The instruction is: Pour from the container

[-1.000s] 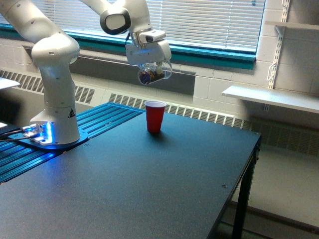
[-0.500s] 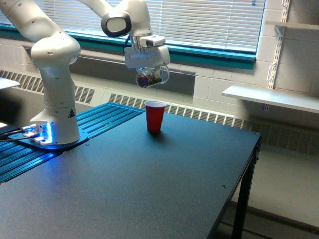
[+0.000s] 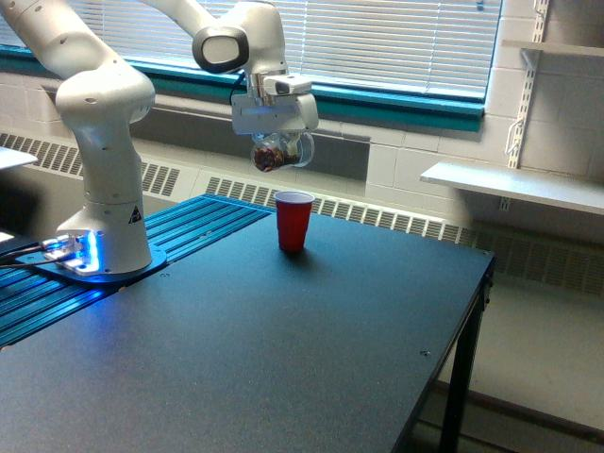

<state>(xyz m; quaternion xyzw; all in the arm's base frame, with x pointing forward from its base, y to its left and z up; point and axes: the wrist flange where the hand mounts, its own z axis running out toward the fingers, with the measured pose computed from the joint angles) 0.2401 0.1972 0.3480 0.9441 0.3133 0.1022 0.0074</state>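
Tilted clear container [image 3: 280, 151] w/ dark bits, in tool [image 3: 275, 142], above red cup [image 3: 293, 221].

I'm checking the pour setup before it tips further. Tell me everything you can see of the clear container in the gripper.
The container is a clear, colourless plastic tumbler with see-through walls, held in the air by the gripper, which is shut on it from above. It lies tipped on its side, with dark brownish contents gathered at the end toward the exterior view's left. It hangs above and slightly left of the upright red cup, touching nothing but the gripper. No stream is visible.
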